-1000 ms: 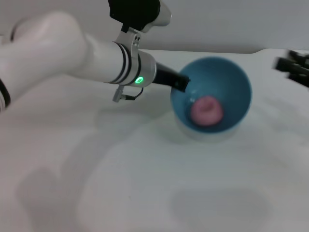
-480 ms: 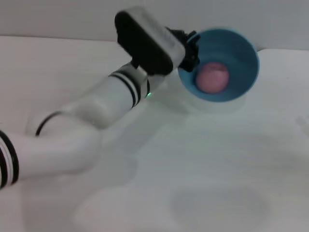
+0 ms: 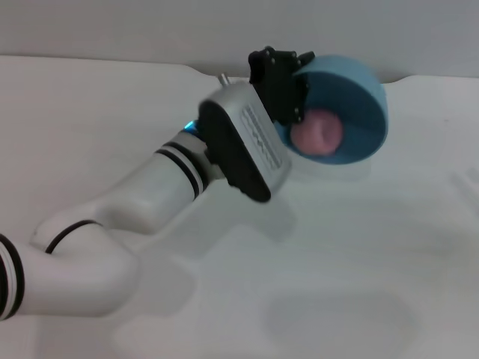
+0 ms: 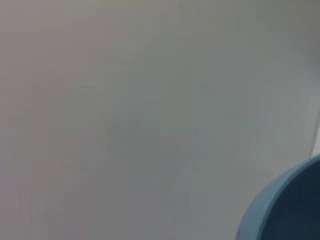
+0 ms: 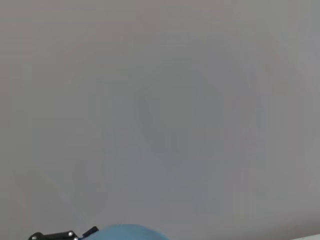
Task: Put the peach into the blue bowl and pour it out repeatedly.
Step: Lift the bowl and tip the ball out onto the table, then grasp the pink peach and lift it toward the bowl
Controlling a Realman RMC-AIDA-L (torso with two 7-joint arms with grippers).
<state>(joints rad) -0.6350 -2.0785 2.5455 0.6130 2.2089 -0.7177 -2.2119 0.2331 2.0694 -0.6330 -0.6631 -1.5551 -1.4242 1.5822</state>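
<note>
Tipping the bowl [image 3: 352, 112] is the step I am in: my left pincer [image 3: 281, 86] is clenched on its near rim, and I hold it lifted clear of the table [image 3: 337, 299], rolled well over so the opening faces sideways toward me. The peach [image 3: 316, 132] sits inside, low against the wall just beyond my fingertips, close to the lip but not yet out. My left wrist view catches only an edge of the bowl [image 4: 285, 205] right beside the pincer, with the grey wall past it.

I judge the pour about half made. Next I would need more roll at the wrist, in the same direction, until the lip drops below the fruit and it slides out onto the table under the pincer. Grip must stay firm, since the rim is glossy and the bowl hangs from one side only.

My right pincer is out of sight, parked somewhere off to the side; I cannot tell its state.
</note>
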